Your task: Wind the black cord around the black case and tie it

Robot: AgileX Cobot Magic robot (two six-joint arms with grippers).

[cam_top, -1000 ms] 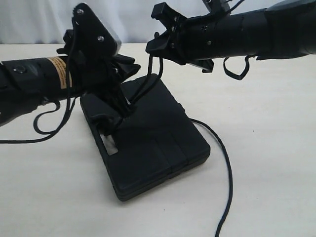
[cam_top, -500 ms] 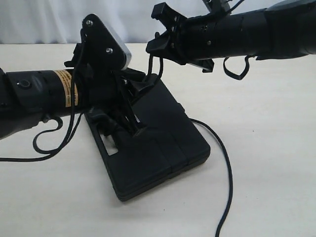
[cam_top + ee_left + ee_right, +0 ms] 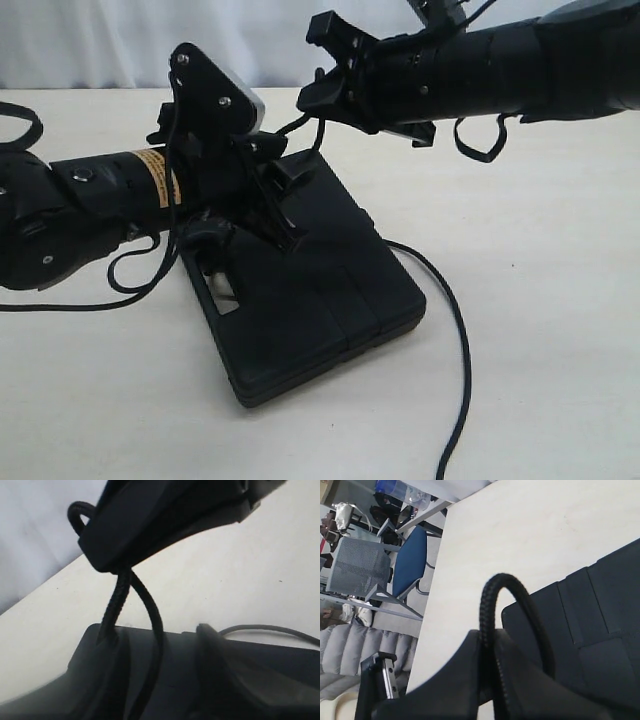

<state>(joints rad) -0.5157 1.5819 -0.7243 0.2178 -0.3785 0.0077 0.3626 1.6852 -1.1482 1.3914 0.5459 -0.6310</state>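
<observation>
Pincers [image 3: 250,230] [image 3: 318,95] level above black case [image 3: 330,290]

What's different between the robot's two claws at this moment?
The right gripper is shut on the black cord; the left gripper has its jaws apart and grips nothing visible. The right gripper hangs above the far end of the black case; the left gripper is nearly as high, well above the case. Both are black and close together.
</observation>
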